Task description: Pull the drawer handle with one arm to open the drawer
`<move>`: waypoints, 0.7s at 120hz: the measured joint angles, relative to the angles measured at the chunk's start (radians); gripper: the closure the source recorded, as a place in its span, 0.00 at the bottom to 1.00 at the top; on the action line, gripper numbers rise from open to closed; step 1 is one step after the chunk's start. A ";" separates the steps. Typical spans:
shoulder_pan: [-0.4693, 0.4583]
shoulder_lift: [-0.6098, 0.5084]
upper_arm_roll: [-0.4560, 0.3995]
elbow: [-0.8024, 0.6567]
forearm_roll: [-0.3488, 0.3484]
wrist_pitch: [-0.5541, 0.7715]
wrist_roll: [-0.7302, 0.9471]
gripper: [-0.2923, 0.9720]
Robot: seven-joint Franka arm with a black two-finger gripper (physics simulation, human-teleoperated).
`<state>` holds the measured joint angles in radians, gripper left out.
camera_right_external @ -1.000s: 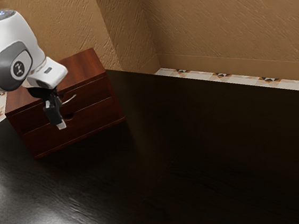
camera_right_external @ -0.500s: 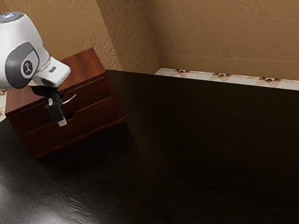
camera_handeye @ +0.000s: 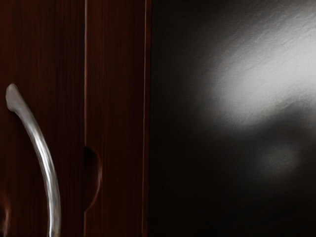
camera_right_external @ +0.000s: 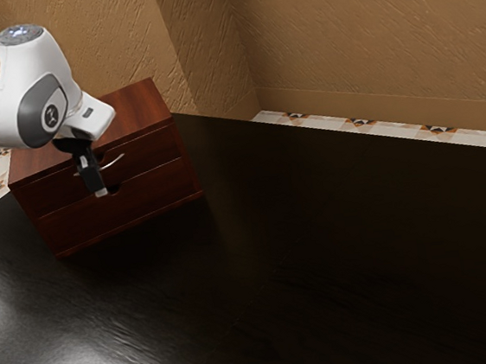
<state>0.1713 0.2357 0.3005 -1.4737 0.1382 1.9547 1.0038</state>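
Drawer handle [camera_handeye: 43, 153], stiff slick metal, seemed best gripped mid-curve; whether the claw [camera_right_external: 98, 188] was clenched could not be told

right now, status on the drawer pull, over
gripper at the drawer front, just beside the handle. drawer looks flush, not pulled out yet. no obstruction seen at the handle.

On the table [camera_right_external: 322, 269], toward the exterior view's left rear: a drawer chest [camera_right_external: 145, 197]. On its upper drawer front, a handle [camera_right_external: 112, 162]; just before it, the gripper [camera_right_external: 99, 190]. Behind the table, tiled floor [camera_right_external: 350, 123], then wall [camera_right_external: 366, 30].
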 joint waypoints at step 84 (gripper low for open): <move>0.021 0.050 -0.001 0.037 -0.004 0.014 -0.022 0.36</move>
<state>0.1927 0.2857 0.2995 -1.4362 0.1340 1.9690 0.9820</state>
